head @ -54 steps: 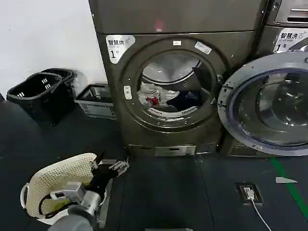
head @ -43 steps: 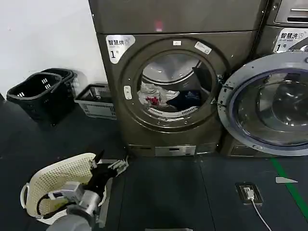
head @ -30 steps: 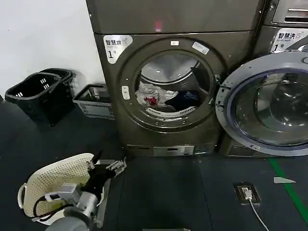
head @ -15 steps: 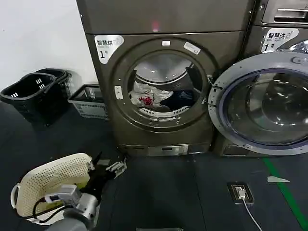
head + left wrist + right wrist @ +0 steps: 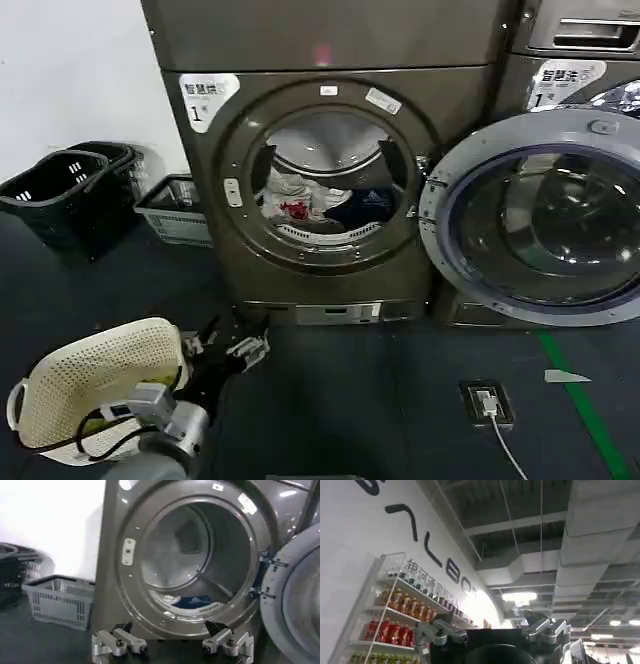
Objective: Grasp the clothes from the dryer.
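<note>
Head view: the dryer (image 5: 320,170) is standing with its round porthole uncovered and its silver-rimmed glass door (image 5: 535,215) swinging wide to its right, in front of the neighbouring machine (image 5: 580,60).
Clothes: the clothes (image 5: 315,203) are lying low inside the dryer's drum, a white and light-grey bundle with a small red patch on the left and a dark navy garment touching it on the right.
Left gripper: the left gripper (image 5: 228,347) is hovering low over the dark floor (image 5: 380,400), in front of the dryer and left of its porthole, well apart from the clothes; its fingers are spread and carrying nothing.
Left wrist view: the left gripper (image 5: 172,645) is pointing at the dryer (image 5: 200,555), fingertips (image 5: 142,649) parted on either side of the drum mouth, with a strip of the clothes (image 5: 192,601) showing blue and white at the drum's bottom lip.
Right gripper: the right gripper (image 5: 495,632) is aiming up toward the ceiling, fingers spread wide and empty, with a shelf of bottles (image 5: 395,610) against the wall beside it.
Left of the dryer: a grey crate (image 5: 175,210) is sitting just beside the machine, with black baskets (image 5: 65,190) farther out by the white wall.
Near the left gripper: a cream perforated basket (image 5: 95,385) is resting on the floor in front of the dryer.
Floor right of the dryer: a small floor socket (image 5: 485,402) with a white cable is sitting below the open door.
</note>
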`<state>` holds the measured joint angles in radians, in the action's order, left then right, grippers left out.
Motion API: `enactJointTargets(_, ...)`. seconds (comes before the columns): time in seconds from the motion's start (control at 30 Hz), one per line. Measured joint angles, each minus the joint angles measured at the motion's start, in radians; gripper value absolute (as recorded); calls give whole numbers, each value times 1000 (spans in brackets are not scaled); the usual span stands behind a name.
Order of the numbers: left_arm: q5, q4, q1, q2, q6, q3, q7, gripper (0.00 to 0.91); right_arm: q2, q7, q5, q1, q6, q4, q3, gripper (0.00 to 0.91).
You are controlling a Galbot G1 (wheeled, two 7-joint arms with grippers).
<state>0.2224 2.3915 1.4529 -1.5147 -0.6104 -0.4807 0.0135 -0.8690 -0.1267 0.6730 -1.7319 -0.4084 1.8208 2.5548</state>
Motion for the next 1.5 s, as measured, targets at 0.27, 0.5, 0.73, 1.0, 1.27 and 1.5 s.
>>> enactJointTargets(0.27,-5,-1,-4,-3,-1,6,-1,907,-4,-3,-1,10,1,3,-3,907)
enactJointTargets(0.5,-4,1,-2,-3,-3,4,-1,907,-6,-5,-3,19,2,3,-13,907)
enactJointTargets(0.73,-5,5,4,-4,-4,3,-2,907,-9,-7,-3,27,18,3,-26,907)
enactJointTargets(1.0,-6,15,9,1,-5,7,-2,907,-12,-8,7,28,44,6,-25,907)
enactJointTargets(1.27,-18,22,13,1,10,20,-4,907,-11,-13,23,21,62,10,-22,907)
enactJointTargets(1.5,-72,29,13,8,46,27,2,907,-13,-17,40,15,76,20,-17,907)
